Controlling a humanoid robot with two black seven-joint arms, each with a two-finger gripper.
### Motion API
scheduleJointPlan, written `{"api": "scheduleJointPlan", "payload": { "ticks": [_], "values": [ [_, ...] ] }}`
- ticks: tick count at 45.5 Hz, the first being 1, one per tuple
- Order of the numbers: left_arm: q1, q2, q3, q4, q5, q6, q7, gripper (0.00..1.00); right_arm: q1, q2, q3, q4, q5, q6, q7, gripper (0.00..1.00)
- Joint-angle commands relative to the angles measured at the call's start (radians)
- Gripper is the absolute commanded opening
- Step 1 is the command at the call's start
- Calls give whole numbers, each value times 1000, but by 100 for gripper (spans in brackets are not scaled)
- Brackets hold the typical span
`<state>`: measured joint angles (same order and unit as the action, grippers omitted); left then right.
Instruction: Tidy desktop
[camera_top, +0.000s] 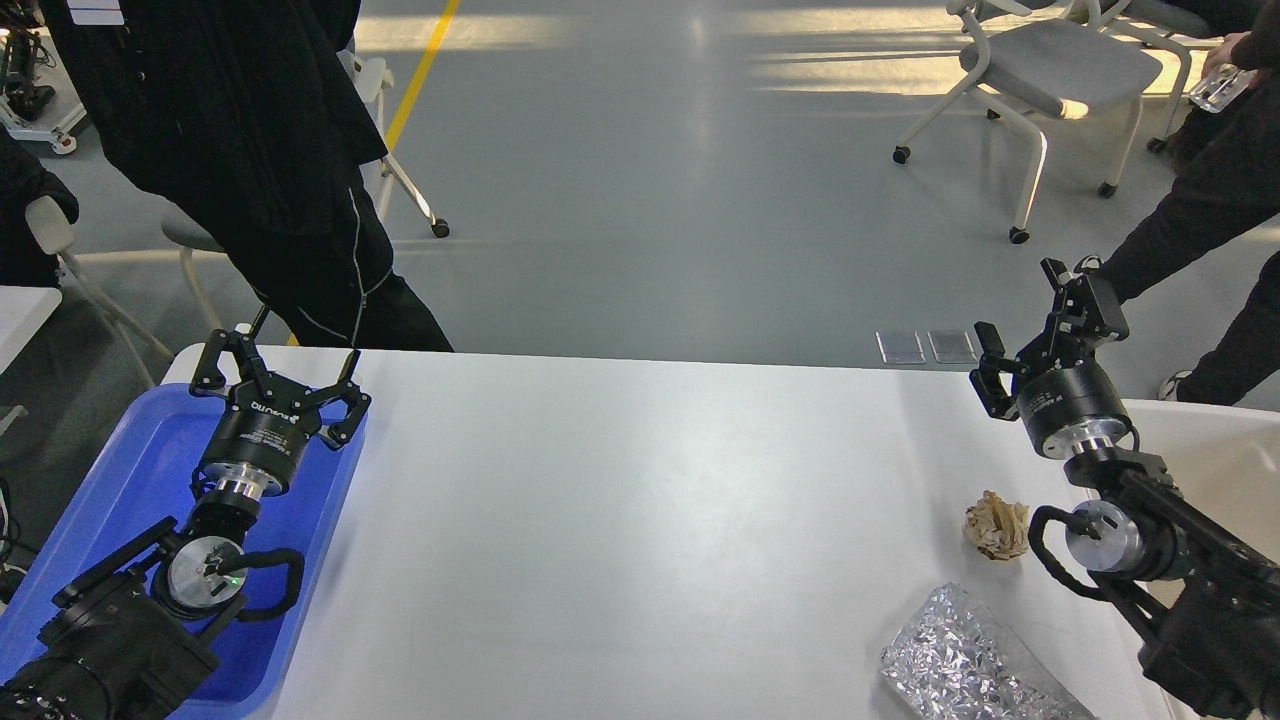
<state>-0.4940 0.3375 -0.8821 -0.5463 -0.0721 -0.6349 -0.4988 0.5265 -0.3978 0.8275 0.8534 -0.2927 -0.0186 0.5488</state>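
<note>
The desktop (620, 500) is a large white tabletop with rounded corners. A crumpled beige paper ball (997, 526) lies on it at the right. A crumpled silver foil piece (965, 665) lies near the front right edge. My left gripper (280, 375) is open and empty, held over the blue tray (130, 470) at the left. My right gripper (1030, 325) is open and empty, held above the desktop's far right edge, beyond the paper ball.
A beige-white bin (1210, 440) stands at the right, partly behind my right arm. A person in black (250, 150) stands at the far left edge of the desktop. Wheeled chairs (1050, 80) stand on the grey floor beyond. Another person's leg (1190, 230) is at the right.
</note>
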Motion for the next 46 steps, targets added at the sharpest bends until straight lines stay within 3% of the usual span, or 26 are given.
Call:
{"api": "scheduleJointPlan", "payload": {
  "ticks": [1, 5, 10, 26, 38, 46],
  "values": [
    [0, 0, 2, -1, 2, -6, 0, 100, -5, -12, 1, 32, 6, -1, -91, 100],
    [0, 0, 3, -1, 2, -6, 0, 100, -3, -12, 1, 49, 17, -6, -148, 100],
    [0, 0, 3, -1, 3, -6, 0, 100, 6, -21, -7, 53, 18, 11, -176, 100],
    [0, 0, 3, -1, 2, -6, 0, 100, 56, -274, -200, 193, 18, 31, -193, 100],
    [2, 0, 0, 0, -2, -2, 0, 100, 73, -456, -232, 312, 18, 92, -377, 100],
    [2, 0, 0, 0, -2, -2, -1, 100, 90, -571, -255, 426, -55, 250, -391, 100]
  ]
}}
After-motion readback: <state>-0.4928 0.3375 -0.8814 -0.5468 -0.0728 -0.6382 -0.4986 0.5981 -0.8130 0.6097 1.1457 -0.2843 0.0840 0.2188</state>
